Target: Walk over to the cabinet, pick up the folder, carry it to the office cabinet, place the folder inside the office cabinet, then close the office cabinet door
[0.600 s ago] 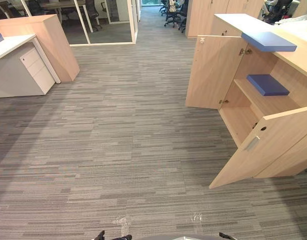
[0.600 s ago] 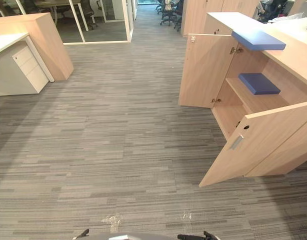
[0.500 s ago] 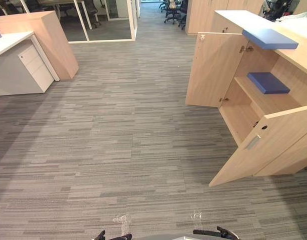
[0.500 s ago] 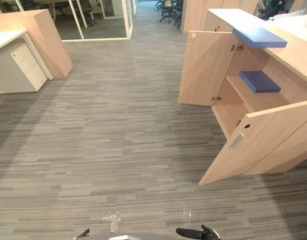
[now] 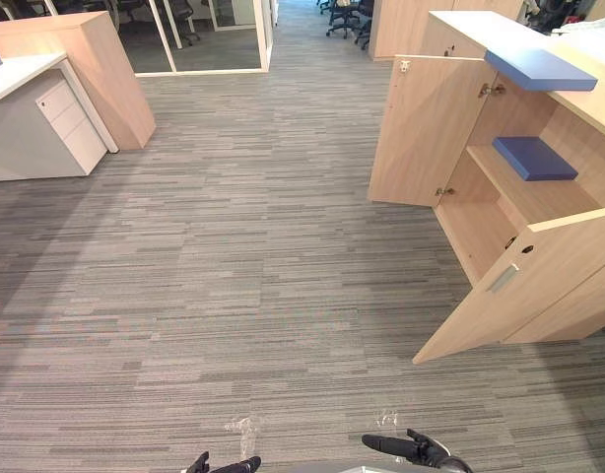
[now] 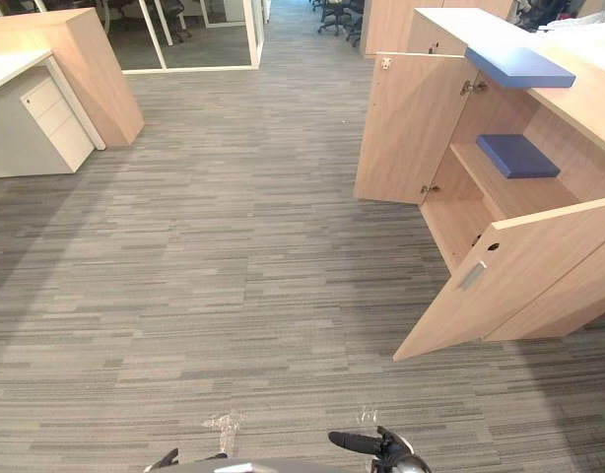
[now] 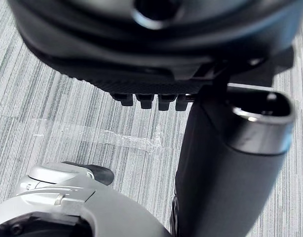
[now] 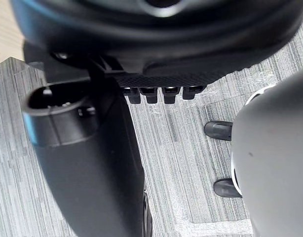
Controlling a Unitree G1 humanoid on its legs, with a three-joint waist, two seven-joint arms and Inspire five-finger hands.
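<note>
I am looking down over a grey striped carpet floor (image 5: 243, 246) with the office cabinet (image 5: 467, 24) standing off to my right. Both of its doors hang open: the far door (image 5: 421, 128) swings out toward the room, and the near door (image 5: 524, 286), with its small handle (image 5: 501, 280), juts out over the carpet closer to me. Inside, a blue folder (image 5: 534, 158) lies flat on the shelf (image 5: 539, 197). A second blue folder (image 5: 539, 69) lies on the cabinet's top, its edge reaching out past the front above the opening.

Neither hand carries anything. The right hand (image 5: 421, 451) shows low in the head view, well short of the near door and above the carpet. Its fingers (image 8: 164, 94) are loose and empty in its own wrist view. The left hand (image 5: 224, 465) sits at the bottom edge further left, its fingers (image 7: 146, 100) likewise relaxed, with bare carpet past them. Pale tape marks (image 5: 243, 431) lie on the floor just ahead of both hands.

Far off to my left is a white tabletop (image 5: 22, 74) with a drawer unit (image 5: 71, 123) under it and a wooden partition (image 5: 96, 69) beside it. A glass wall (image 5: 209, 34) and office chairs (image 5: 347, 15) stand at the back.
</note>
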